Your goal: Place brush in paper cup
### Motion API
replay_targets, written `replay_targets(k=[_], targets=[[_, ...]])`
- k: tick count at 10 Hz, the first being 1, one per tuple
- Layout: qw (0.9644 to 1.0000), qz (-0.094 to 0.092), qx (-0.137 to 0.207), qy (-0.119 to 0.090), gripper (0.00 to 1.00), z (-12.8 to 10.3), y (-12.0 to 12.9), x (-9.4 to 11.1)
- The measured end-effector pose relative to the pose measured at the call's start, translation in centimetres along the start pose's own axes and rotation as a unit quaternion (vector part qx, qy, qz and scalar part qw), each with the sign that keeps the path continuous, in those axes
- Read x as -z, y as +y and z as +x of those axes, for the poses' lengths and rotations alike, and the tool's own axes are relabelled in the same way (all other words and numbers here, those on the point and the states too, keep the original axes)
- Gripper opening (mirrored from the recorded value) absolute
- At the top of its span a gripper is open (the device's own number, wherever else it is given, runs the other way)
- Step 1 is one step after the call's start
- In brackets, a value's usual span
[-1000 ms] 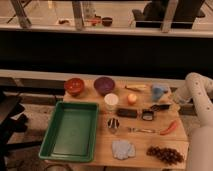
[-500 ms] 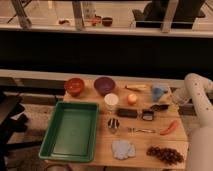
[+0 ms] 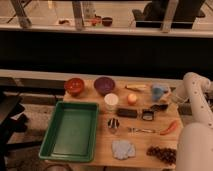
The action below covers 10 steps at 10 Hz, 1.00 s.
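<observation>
You're looking down on the wooden table [image 3: 102,150], which fills the lower middle of the frame. The white arm [image 3: 192,92] bends in from the right edge.

The biggest container is the green tray [image 3: 70,131] at lower left. Its plain green floor shows from wall to wall.

Up along the far edge of the table, the purple bowl [image 3: 104,85] sits just right of the red bowl [image 3: 74,86]. They are near each other but apart. From this angle both look empty.

Now your target. The paper cup [image 3: 111,101] stands upright just below the purple bowl, right of the tray's upper corner. Its round mouth shows only pale white.

Lower, near the table's centre, is the small metal cup [image 3: 114,124]. Its inside is too dark to read.

The gripper [image 3: 161,106] is at right of centre, low over the table, just below a light blue object [image 3: 159,91]. I can't tell how wide the claw stands, or whether it has hold of anything.

The brush [image 3: 148,115] lies on the wood just down-left of the claw. Its squarish dark head shows a paler patch, beside the flat black block [image 3: 127,113]. It is outside the paper cup and off to the cup's right, with the block between them.
</observation>
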Motion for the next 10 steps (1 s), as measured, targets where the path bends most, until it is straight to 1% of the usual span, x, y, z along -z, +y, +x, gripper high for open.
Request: replay_targets(k=[1, 4, 5, 8, 10], targets=[[1.0000, 0.001, -0.003, 0.000, 0.63, 0.3, -0.1, 0.1], [1.0000, 0.004, -0.005, -0.002, 0.51, 1.0, -0.2, 0.5], [1.0000, 0.004, -0.004, -0.002, 0.50, 1.0, -0.2, 0.6], [1.0000, -0.009, -0.002, -0.002, 0.50, 1.8, 0.3, 0.0], [0.9997, -0.023, 0.004, -0.002, 0.49, 1.8, 0.6, -0.5]])
